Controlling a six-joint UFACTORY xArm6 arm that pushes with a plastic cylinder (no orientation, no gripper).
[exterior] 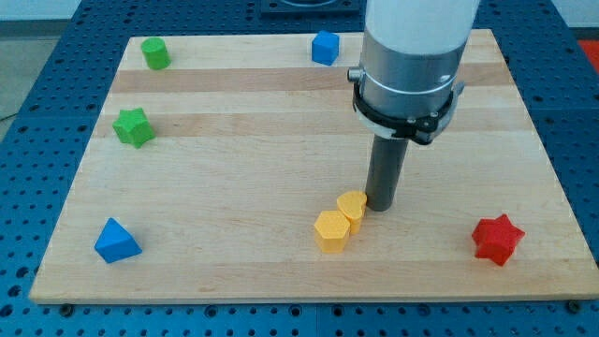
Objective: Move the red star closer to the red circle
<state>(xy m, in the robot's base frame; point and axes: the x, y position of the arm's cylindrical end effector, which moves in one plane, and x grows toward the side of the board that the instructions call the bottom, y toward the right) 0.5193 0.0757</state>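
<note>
Seven blocks on the board (281, 140) as far as I can count, and none of them is a red circle, so either it's hidden behind the arm or it's just out of shot; can't tell. Nearest the view's bottom: blue triangle (117, 241) at the left, red star (496, 239) over at the right near the board's edge, and two yellow blocks touching each other in the middle, yellow hexagon (330, 230) and a yellow heart (352, 207) just above it. My tip (382, 206) sits right against the heart's right side. No pincer on this rig, just the rod, so nothing to open or close. The bit that matters: the star lies to the tip's right and a touch lower, well apart from it. I'd guess I need to get round behind the star first, but which side depends on where that circle is. Further back: green star (133, 126), green block (155, 53), blue block (325, 48).
</note>
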